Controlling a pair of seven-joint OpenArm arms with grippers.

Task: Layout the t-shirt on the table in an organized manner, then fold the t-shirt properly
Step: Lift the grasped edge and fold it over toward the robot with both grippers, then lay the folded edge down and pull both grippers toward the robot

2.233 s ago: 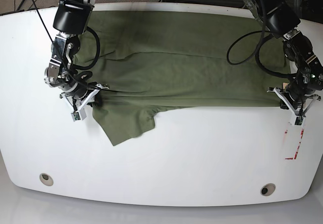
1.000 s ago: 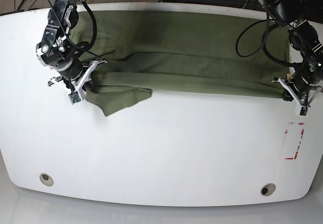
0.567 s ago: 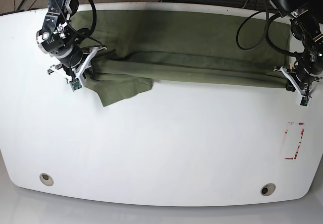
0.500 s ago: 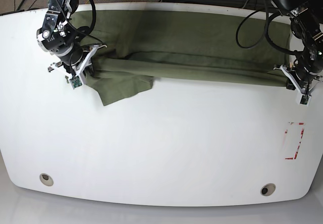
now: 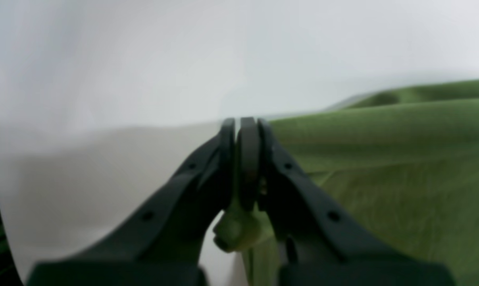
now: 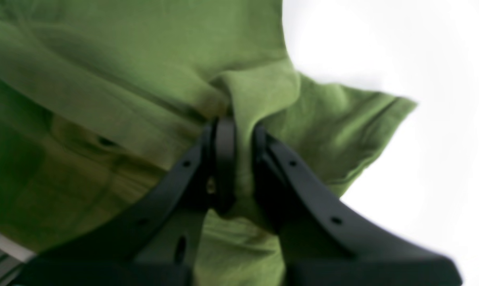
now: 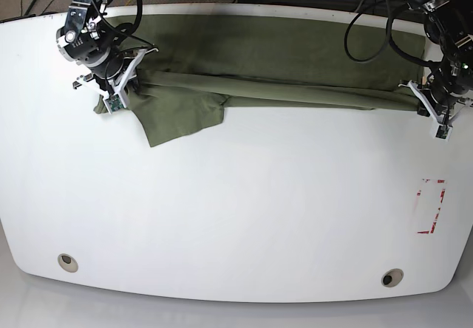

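Observation:
The olive-green t-shirt (image 7: pixel 281 55) lies as a long band along the far side of the white table (image 7: pixel 259 210), its front edge pulled into a taut fold between both grippers. My right gripper (image 7: pixel 117 91), at the left of the base view, is shut on a bunch of t-shirt (image 6: pixel 104 79) cloth, which shows squeezed between its jaws (image 6: pixel 239 127). A sleeve flap (image 7: pixel 181 114) hangs forward beside it. My left gripper (image 7: pixel 434 110), at the right of the base view, is shut (image 5: pixel 242 123) on the t-shirt's (image 5: pixel 382 159) edge.
Two round grommet holes (image 7: pixel 67 261) (image 7: pixel 392 277) sit near the table's front edge. A red tape mark (image 7: pixel 431 206) lies at the right. Black cables loop over the shirt behind both arms. Floor and wires show beyond the far edge.
Both grippers have moved toward the far edge, carrying the held fold back with them. The green band is narrower front to back, and the sleeve flap trailed along.

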